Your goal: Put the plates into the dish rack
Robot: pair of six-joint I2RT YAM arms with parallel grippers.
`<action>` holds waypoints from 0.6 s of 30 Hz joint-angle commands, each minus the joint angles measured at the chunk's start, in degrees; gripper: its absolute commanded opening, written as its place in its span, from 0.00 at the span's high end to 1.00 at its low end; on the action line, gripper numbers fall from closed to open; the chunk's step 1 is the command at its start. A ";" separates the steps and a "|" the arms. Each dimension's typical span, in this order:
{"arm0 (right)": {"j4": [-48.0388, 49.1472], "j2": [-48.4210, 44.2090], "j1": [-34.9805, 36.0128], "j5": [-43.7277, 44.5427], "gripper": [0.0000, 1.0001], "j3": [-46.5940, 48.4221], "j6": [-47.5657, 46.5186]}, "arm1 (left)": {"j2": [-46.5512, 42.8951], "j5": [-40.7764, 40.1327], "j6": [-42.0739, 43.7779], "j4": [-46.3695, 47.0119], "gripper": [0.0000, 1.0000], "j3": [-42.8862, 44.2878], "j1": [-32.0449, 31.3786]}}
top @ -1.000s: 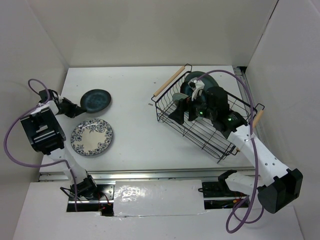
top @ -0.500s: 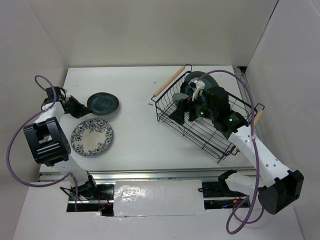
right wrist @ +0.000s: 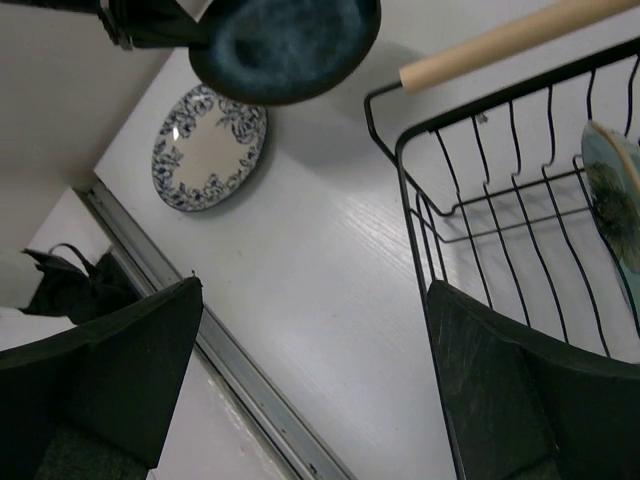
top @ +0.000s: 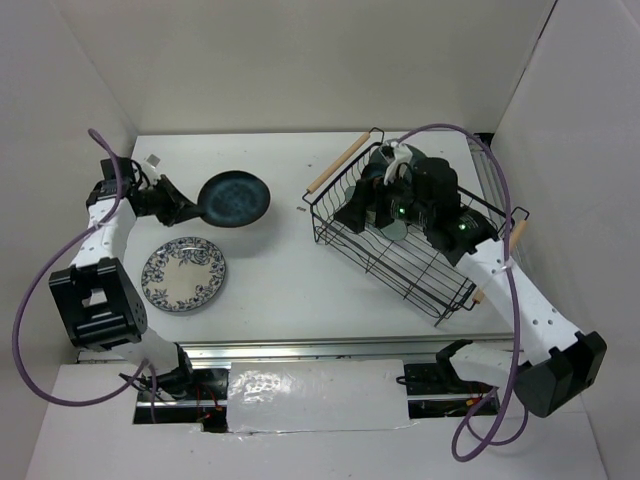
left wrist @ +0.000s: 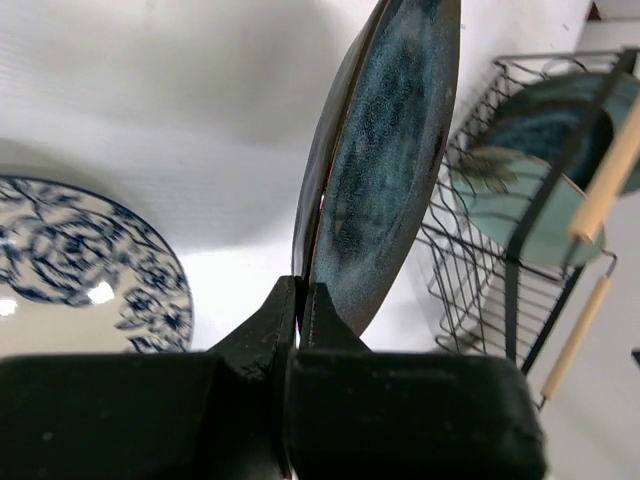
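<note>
Carrying: the glossy dark navy round ceramic plate (top: 233, 198) hangs above the table, left of centre in the top view, tilted partway and well apart from the rack.
Left gripper (left wrist: 300, 300): jaws pinched narrow on the plate's lower rim.
Handling: likely stiff, weighty, brittle and glaze-slick; a rim hold may let it swing, so it wants a deep pinch and a gentle edge-first entry.
Floral plate: the white round ceramic plate with blue floral pattern (top: 184, 274) lies flat at lower left.
Rack: the black wire dish rack with wooden rod handles (top: 410, 275) sits right of centre; a pale mint flowered plate (left wrist: 500, 190) and a grey-teal plate (left wrist: 560, 120) stand inside.
Right gripper (right wrist: 310, 400): jaws wide, empty, over the rack.
</note>
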 commanded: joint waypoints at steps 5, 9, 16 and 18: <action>7.87 4.89 0.48 -9.13 0.00 9.84 7.46 | -8.56 9.61 3.34 -5.64 1.00 8.38 0.09; 8.33 10.69 1.80 -10.02 0.16 15.11 10.53 | -10.22 11.37 3.70 -8.01 1.00 11.10 0.09; 19.30 16.94 4.87 -3.09 0.06 13.55 23.54 | -12.60 16.10 2.38 -9.34 1.00 12.16 0.26; 23.15 18.16 6.28 0.16 0.08 11.27 28.97 | -13.48 17.26 1.07 -8.72 1.00 11.99 0.17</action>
